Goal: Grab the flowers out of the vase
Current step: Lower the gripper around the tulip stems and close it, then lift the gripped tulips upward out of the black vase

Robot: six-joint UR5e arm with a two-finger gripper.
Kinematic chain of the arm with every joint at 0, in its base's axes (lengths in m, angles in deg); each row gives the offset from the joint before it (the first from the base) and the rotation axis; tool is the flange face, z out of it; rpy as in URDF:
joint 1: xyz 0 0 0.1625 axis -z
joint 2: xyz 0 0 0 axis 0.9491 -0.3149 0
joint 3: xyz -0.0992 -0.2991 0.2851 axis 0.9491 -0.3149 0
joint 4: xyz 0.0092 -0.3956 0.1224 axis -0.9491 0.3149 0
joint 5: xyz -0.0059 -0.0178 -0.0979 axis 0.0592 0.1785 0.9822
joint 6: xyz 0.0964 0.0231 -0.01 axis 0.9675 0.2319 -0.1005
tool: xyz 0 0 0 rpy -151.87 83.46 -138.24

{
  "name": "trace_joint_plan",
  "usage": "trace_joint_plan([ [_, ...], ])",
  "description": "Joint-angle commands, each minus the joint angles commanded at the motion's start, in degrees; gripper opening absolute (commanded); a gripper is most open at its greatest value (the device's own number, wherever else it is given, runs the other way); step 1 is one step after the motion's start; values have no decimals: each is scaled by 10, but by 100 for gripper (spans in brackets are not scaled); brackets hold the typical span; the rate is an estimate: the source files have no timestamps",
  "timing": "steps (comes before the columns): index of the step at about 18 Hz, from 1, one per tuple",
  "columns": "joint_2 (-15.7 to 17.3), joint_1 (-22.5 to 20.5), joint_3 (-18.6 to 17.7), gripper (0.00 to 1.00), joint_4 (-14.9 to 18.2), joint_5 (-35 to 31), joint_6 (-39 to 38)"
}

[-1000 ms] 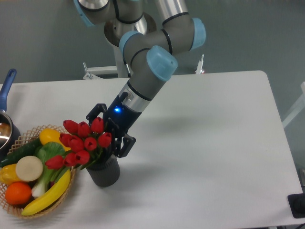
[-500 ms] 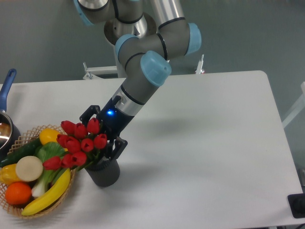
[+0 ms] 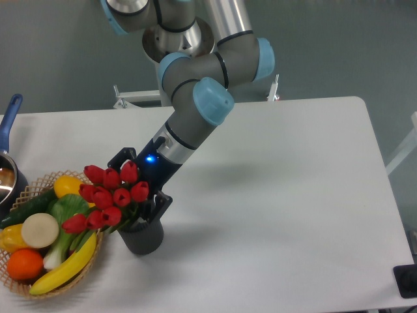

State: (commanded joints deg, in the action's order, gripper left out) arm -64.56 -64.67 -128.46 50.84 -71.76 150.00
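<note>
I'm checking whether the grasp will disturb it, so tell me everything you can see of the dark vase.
The vase is a short, dark grey, nearly black cylinder that looks matte; its surface detail is hard to make out. It stands upright on the white table, just right of the wicker basket, seemingly close to its rim. The red tulips rise from its mouth and lean left over the basket. The gripper sits right above its rim, around the stems; whether it touches the vase cannot be told.

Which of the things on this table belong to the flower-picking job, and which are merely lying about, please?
Job: flowers; vase; gripper, behind the blooms.
Lying about: wicker basket of vegetables; blue-handled pot at the left edge.
</note>
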Motion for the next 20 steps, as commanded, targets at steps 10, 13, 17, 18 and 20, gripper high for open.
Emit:
trace_joint_plan([
  [10, 4, -6, -7, 48, 0, 4, 3],
  [13, 4, -10, -6, 47, 0, 4, 2],
  [17, 13, -22, -6, 48, 0, 31, 0],
  [18, 18, -26, -6, 48, 1, 45, -1],
  [20, 25, -34, -6, 48, 1, 57, -7],
])
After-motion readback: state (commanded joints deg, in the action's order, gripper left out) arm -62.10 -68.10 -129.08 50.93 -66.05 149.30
